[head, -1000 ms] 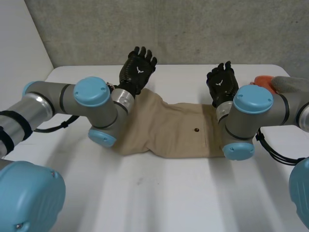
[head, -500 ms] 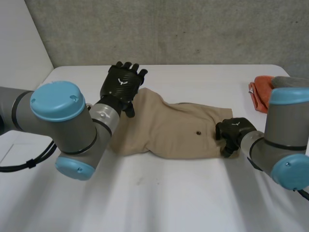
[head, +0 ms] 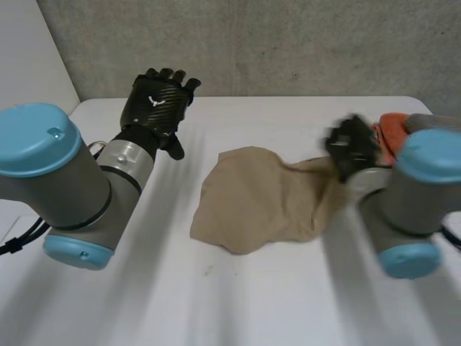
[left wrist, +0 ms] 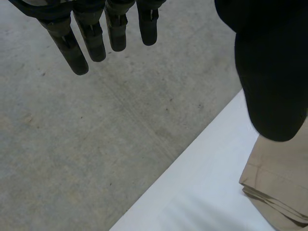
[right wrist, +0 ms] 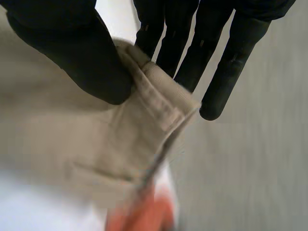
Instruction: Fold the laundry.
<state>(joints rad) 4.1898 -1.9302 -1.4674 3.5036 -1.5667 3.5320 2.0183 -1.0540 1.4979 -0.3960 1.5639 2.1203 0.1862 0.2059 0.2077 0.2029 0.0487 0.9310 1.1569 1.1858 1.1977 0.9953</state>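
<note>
right hand (head: 351,146) pinches the thick stitched hem of partly folded tan cloth (head: 256,202); left hand (head: 155,107) hovers, fingers straight and apart.

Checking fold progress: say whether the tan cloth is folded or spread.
Partly folded. The right hand pinches an edge of the cloth; the rest lies layered on the table.

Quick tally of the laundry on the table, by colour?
beige cloth: 1, pinched by the right hand
orange cloth: 1
grey item, kind unclear: 1
Total: 3
</note>
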